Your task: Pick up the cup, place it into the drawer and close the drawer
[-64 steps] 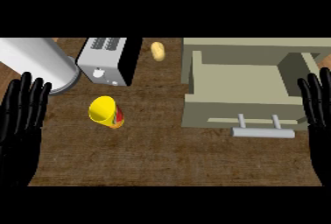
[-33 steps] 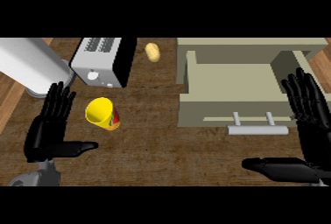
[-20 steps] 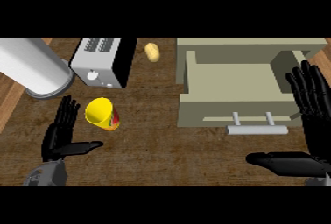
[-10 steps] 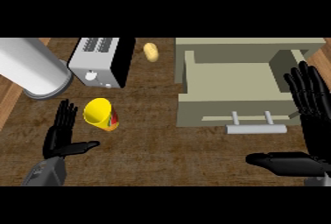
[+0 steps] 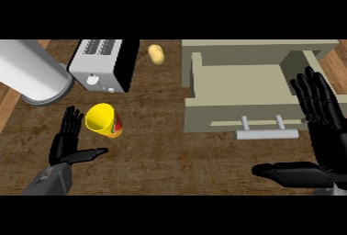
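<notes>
The wooden bench [image 5: 163, 160] carries everything, and the open drawer [image 5: 237, 89] takes up its far right part, its beige tray empty-faced toward the viewer with a pale bar handle [image 5: 266, 133] along the near front. At the far left lies a big white cylinder [image 5: 30, 71], tilted across the corner, and just right of it stands a toaster [image 5: 102, 64] with slots on top. A small tan potato-like lump [image 5: 156, 53] rests on the far side between the toaster and the drawer. The yellow cup [image 5: 103, 121] stands upright on the left of the bench, near of the toaster, its open mouth turned upward and its red-marked side pointing near right. The right hand [image 5: 318, 137] stands beside the drawer's right edge, fingers straight up, thumb stretched left. The left hand [image 5: 68, 144], fingers straight and released, is just left of the cup; compared with half a second ago it has edged closer to it. Nothing lies between cup and drawer.
</notes>
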Robot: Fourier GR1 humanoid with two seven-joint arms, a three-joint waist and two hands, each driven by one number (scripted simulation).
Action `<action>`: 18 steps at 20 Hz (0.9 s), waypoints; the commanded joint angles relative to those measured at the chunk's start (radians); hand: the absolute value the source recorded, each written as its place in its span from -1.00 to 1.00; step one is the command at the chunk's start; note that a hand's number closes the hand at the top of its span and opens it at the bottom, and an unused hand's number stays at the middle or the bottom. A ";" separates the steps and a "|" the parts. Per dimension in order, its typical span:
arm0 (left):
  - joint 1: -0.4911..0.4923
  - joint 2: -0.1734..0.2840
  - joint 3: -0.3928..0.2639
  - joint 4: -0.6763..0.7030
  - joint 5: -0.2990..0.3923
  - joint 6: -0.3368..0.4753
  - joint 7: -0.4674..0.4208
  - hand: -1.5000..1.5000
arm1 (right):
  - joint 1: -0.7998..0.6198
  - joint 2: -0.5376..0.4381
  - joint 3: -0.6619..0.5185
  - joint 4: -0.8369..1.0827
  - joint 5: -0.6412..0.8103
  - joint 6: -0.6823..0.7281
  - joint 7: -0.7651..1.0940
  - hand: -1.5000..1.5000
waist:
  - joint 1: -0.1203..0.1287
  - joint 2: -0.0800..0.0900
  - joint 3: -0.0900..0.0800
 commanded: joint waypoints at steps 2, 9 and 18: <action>-0.005 -0.017 -0.003 0.041 -0.014 -0.010 -0.104 -1.00 | 0.020 -0.009 -0.003 -0.046 -0.023 0.021 0.028 -1.00 | -0.003 0.000 0.000; -0.062 -0.011 0.004 0.052 -0.012 -0.051 -0.063 -1.00 | -0.039 -0.030 -0.049 0.094 -0.025 0.033 -0.047 -1.00 | -0.006 0.005 -0.001; -0.054 -0.043 0.004 0.038 -0.005 -0.148 -0.097 -1.00 | -0.027 -0.037 -0.067 0.028 -0.081 0.051 0.007 -1.00 | -0.010 0.003 -0.001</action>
